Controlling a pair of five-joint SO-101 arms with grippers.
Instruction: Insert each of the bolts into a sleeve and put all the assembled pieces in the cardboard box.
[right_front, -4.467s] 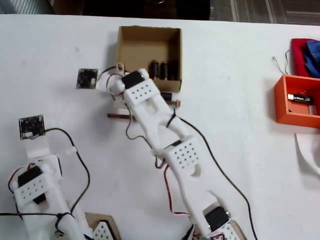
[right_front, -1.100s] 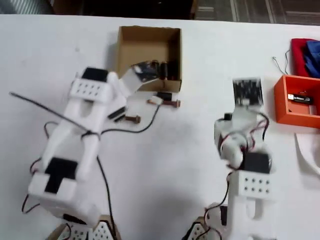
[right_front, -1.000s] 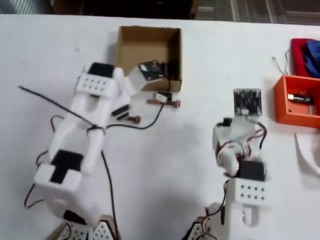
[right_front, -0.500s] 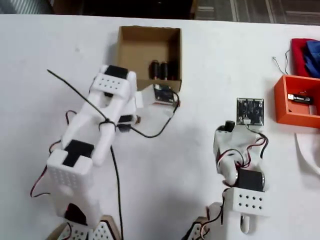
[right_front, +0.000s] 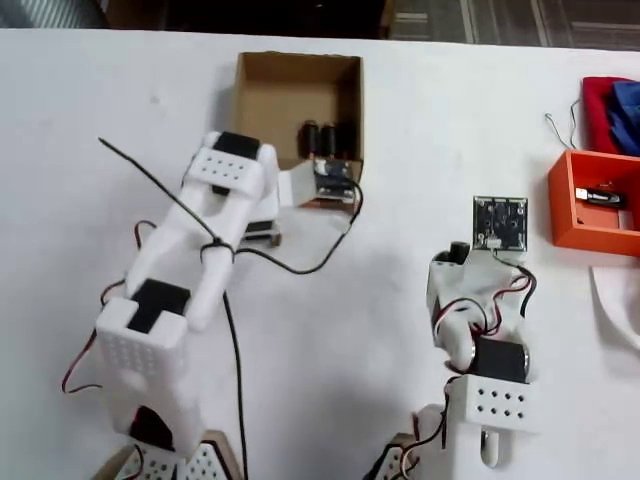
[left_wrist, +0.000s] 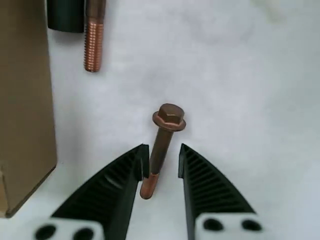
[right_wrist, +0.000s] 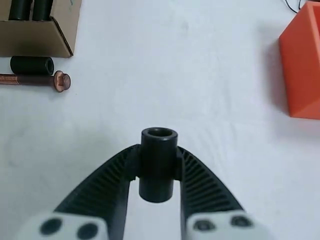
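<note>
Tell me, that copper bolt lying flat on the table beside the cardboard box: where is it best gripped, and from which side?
Grip the bolt on its shank, below the flanged hex head, coming down from above. It lies flat on the table, and the shank is straight and narrow, so it can be pinched across its width; the left end effector straddles it so, open.

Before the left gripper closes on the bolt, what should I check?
1. Jaws of left gripper straddle bolt: ok.
2. Jaws of left gripper open: ok.
3. Gap from left gripper to box: ok.
4. Grip of right gripper on sleeve: ok.
5. Mouth of sleeve unblocked: ok.
6. Sleeving of other bolt by box: not ok, it lies beside loose sleeve.
</note>
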